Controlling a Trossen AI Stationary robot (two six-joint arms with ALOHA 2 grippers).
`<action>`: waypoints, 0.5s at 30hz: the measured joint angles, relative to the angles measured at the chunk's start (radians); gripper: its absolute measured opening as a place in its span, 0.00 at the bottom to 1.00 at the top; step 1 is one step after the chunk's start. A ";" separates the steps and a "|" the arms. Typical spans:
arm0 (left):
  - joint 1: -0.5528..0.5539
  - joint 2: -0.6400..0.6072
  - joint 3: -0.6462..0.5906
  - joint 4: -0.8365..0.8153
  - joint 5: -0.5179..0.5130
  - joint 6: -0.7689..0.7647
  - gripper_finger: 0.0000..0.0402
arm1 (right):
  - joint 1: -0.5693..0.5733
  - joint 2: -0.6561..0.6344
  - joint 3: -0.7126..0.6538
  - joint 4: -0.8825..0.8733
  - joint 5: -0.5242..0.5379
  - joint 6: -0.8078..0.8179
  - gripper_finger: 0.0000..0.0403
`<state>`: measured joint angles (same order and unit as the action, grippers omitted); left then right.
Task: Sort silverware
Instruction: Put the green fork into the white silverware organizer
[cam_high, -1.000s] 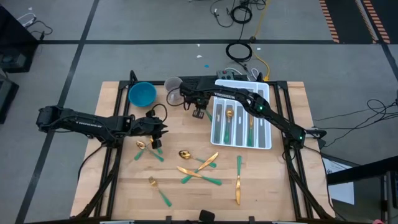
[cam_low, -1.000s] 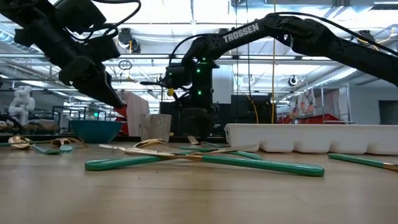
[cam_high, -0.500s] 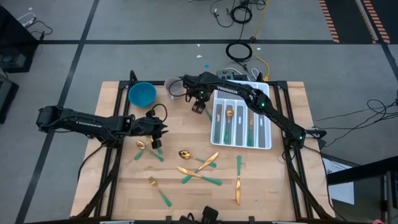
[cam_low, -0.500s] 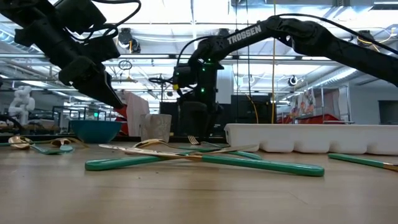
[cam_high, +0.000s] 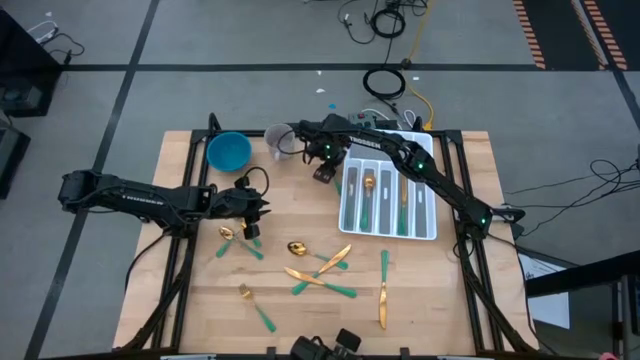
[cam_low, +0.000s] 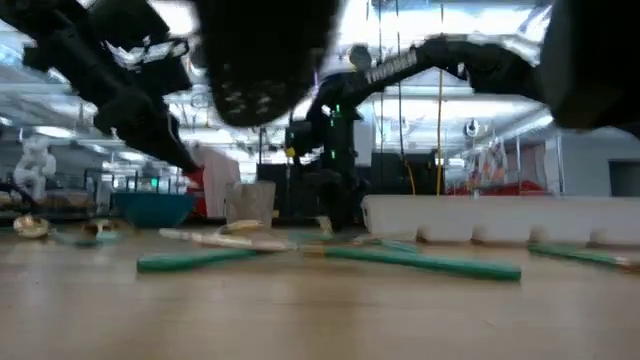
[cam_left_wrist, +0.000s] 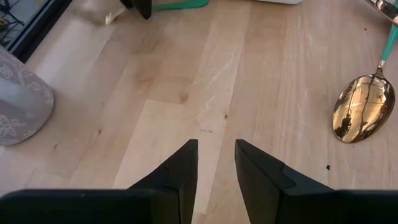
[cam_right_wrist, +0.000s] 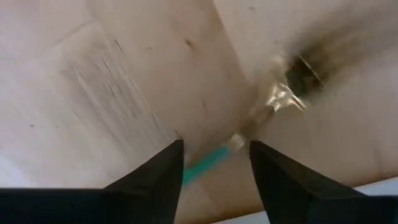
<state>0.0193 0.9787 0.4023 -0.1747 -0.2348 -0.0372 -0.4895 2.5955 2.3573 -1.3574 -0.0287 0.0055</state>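
Loose silverware lies on the wooden table: a gold spoon (cam_high: 296, 247), crossed green-handled pieces (cam_high: 320, 280), a fork (cam_high: 246, 292) and a knife (cam_high: 382, 300). More pieces lie in the white tray (cam_high: 428, 225). My right gripper (cam_high: 322, 172) points down, open, just left of the tray. Under it a fork (cam_right_wrist: 280, 99) with a green handle (cam_right_wrist: 205, 165) lies on the wood, and the handle shows in the gap between the fingers. My left gripper (cam_left_wrist: 216, 149) hangs open over bare wood at the table's left, near a gold spoon (cam_left_wrist: 362, 115).
A blue bowl (cam_high: 229, 151) and a grey cup (cam_high: 279, 138) stand at the far edge, left of the tray. Dark blurred shapes (cam_low: 270, 60) cover the top of the low view, and something dark (cam_high: 340, 343) shows at the table's near edge.
My right gripper has moved a little toward the table's far edge, staying beside the tray's left side. A dark blurred shape has come in front of the low camera.
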 joint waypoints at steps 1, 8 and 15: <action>0.000 0.000 0.000 0.000 0.000 0.000 0.29 | -0.001 0.000 0.001 -0.002 0.004 -0.014 0.41; 0.002 0.000 0.000 0.001 -0.003 -0.001 0.29 | 0.003 0.000 0.001 -0.050 0.090 -0.115 0.14; 0.003 0.000 0.000 0.000 -0.006 -0.006 0.29 | 0.024 0.000 0.000 -0.085 0.154 -0.139 0.01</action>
<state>0.0219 0.9783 0.4023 -0.1751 -0.2409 -0.0433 -0.4659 2.5953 2.3569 -1.4422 0.1251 -0.1334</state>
